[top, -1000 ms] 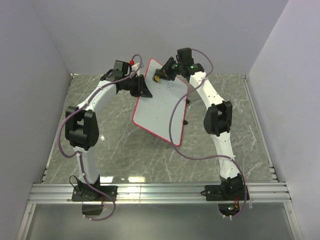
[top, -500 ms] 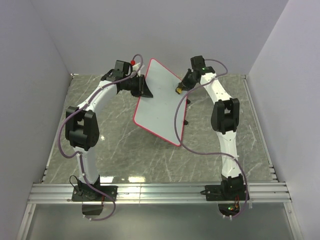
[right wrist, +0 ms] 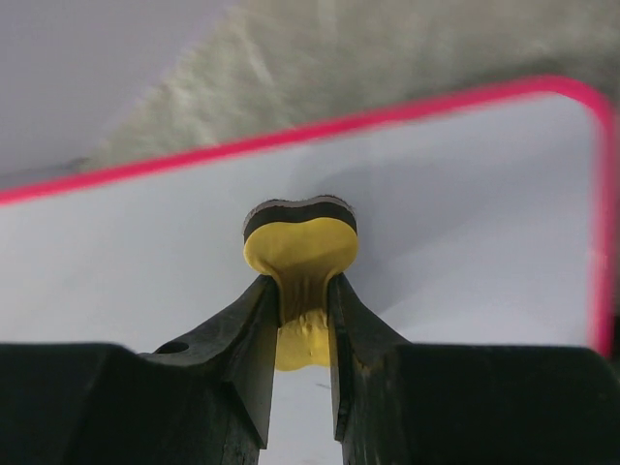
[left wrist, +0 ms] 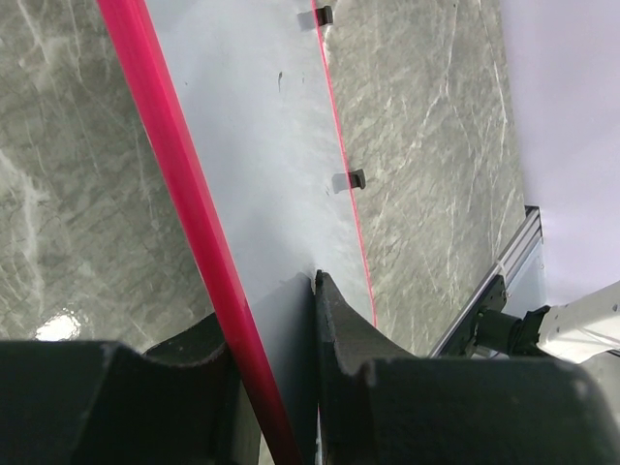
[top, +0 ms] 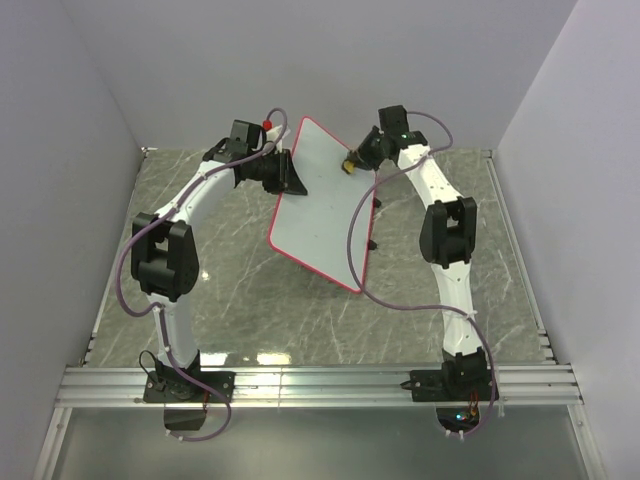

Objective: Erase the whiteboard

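Observation:
The whiteboard (top: 320, 210), white with a red-pink rim, is held tilted above the table. My left gripper (top: 285, 178) is shut on its left edge; in the left wrist view the fingers clamp the rim (left wrist: 189, 208) and board (left wrist: 262, 145). My right gripper (top: 356, 160) is shut on the yellow bone-shaped eraser (top: 348, 165), at the board's upper right edge. In the right wrist view the eraser (right wrist: 300, 250) has its dark pad against the white surface (right wrist: 465, 213). The board surface still has a few small dark marks.
The grey marble table (top: 230, 290) lies under the board. Grey walls stand on three sides. A metal rail (top: 320, 385) runs along the near edge. The board's small black feet (left wrist: 355, 179) show on its far rim.
My right gripper with the eraser swept from the board's upper middle to its right edge, then back up slightly. The marking seen a second ago is gone. The left gripper kept holding the board.

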Tool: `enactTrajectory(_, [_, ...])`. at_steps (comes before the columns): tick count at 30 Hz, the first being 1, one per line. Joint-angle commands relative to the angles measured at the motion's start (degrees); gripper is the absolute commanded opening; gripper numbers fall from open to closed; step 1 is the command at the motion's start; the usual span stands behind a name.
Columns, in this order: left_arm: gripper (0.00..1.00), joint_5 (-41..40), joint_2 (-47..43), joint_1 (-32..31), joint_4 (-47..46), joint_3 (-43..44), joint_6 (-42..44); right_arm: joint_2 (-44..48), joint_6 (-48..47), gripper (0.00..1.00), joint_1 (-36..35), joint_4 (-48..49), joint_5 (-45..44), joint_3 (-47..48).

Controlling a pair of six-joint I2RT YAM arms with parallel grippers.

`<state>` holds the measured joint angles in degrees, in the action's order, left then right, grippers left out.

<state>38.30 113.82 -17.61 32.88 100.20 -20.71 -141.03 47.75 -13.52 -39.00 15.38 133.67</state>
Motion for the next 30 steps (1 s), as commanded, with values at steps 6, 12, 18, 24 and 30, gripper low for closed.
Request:
enactTrajectory(6, [0.00, 1.25, 5.18, -12.28, 8.60, -3.61, 11.22, -5.22, 14.21, 0.00, -3.53, 16.23, -1.30, 8.89])
enactTrajectory(12, [0.00, 0.19, 3.87, -12.19, 8.25, -4.92, 11.74, -4.70, 12.29, 0.00, -2.05, 13.70, -6.67, 6.53])
enactTrajectory(18, [0.00, -0.25, 1.32, -11.22, 6.67, -8.17, 11.66, 1.19, 6.23, 0.00, 0.68, 10.80, -12.47, -2.97])
enactTrajectory(24, [0.00, 0.36, 0.61, -11.13, 5.79, -9.41, 11.39, 0.93, 4.11, 0.00, 1.48, 7.98, -12.92, -1.30])
enactTrajectory(30, [0.00, 1.24, 1.14, -11.13, 5.44, -9.24, 10.95, 1.11, 3.58, 0.00, -1.94, 8.86, -11.25, -0.16])
